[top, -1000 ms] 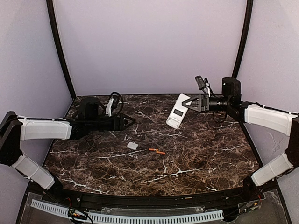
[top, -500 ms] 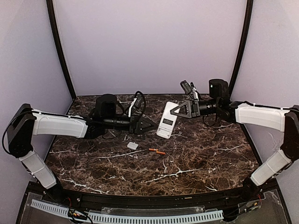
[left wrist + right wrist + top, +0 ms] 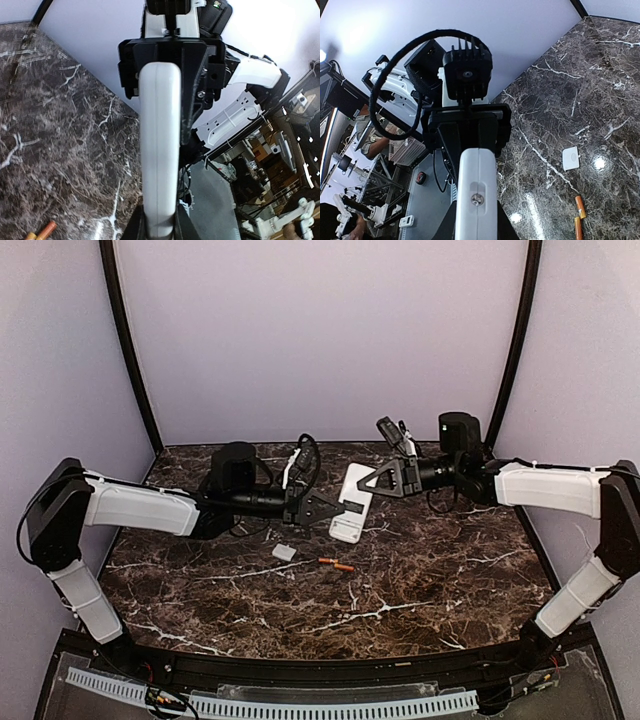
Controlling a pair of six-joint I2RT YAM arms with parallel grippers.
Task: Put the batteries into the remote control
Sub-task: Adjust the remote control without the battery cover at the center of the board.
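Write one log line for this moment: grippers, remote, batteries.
left gripper: shut on remote | right gripper: shut on remote | remote: held above table | batteries: on table

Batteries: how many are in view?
2. One battery lies on the table right of the small white cover; the second battery continues its line rightward.

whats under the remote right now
Only marble table shows below the remote control, held between the left gripper and right gripper. The batteries lie nearer, not beneath. The spot straight beneath is covered in the top view.
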